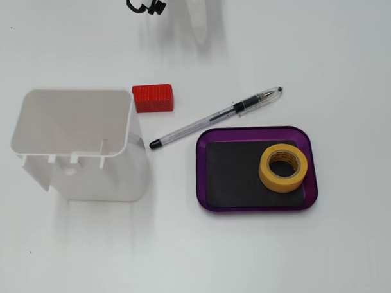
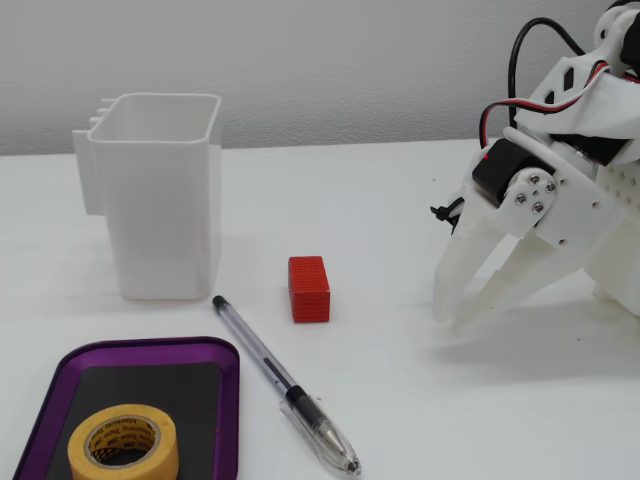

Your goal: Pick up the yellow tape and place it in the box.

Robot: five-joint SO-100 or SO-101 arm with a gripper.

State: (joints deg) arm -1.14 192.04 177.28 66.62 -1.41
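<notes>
Hanging above the white tabletop [image 2: 400, 200] near its right edge in a fixed view, the white gripper [image 2: 448, 312] holds its two fingers slightly spread, empty and touching nothing. Well apart from it, toward the near left corner, the yellow tape [image 2: 123, 443] lies flat inside the box [image 2: 228, 400]. Between them sit a red block [image 2: 309, 289] and a pen [image 2: 283, 385]; a white container [image 2: 165, 195] stands behind the box

Yellow tape [image 1: 283, 168]; purple box [image 1: 254, 135], black base; red ridged block [image 2: 308, 288]; white container [image 2: 165, 195]; white hand [image 2: 458, 318].
</notes>
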